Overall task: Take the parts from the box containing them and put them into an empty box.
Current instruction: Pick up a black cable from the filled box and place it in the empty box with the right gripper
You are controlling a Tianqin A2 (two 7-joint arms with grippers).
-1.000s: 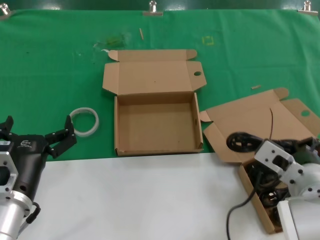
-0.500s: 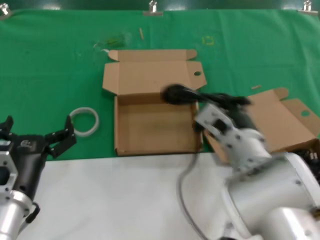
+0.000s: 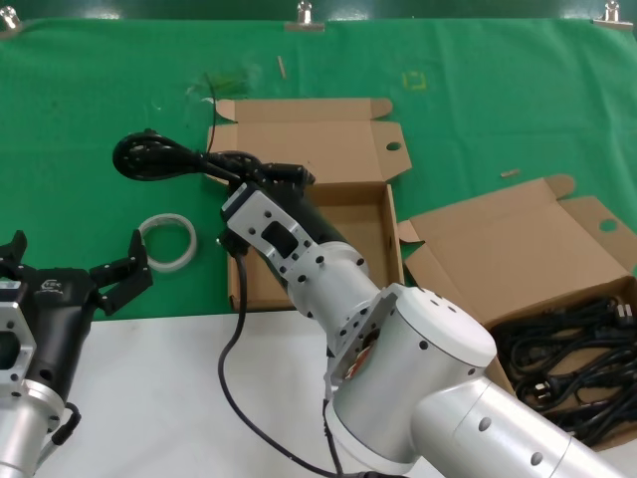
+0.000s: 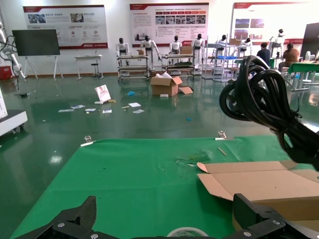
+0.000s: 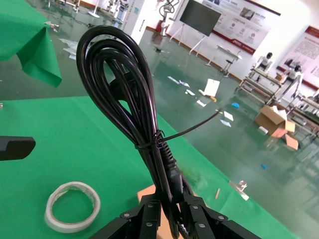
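Note:
My right gripper is shut on a coiled black cable bundle and holds it in the air over the left rear of the empty box, its loop end past the box's left wall. The bundle also shows in the right wrist view, clamped in my right gripper, and in the left wrist view. Several more cables lie in the box containing them at the right. My left gripper is open and idle at the left table edge, near the white ring.
The white ring also shows in the right wrist view. The empty box's lid lies open towards the back. Green cloth covers the far table; a bare white strip runs along the front.
My right arm has lifted one cable bundle out of the right box and swung it left, across the empty box to its left rear. The left arm has not moved.

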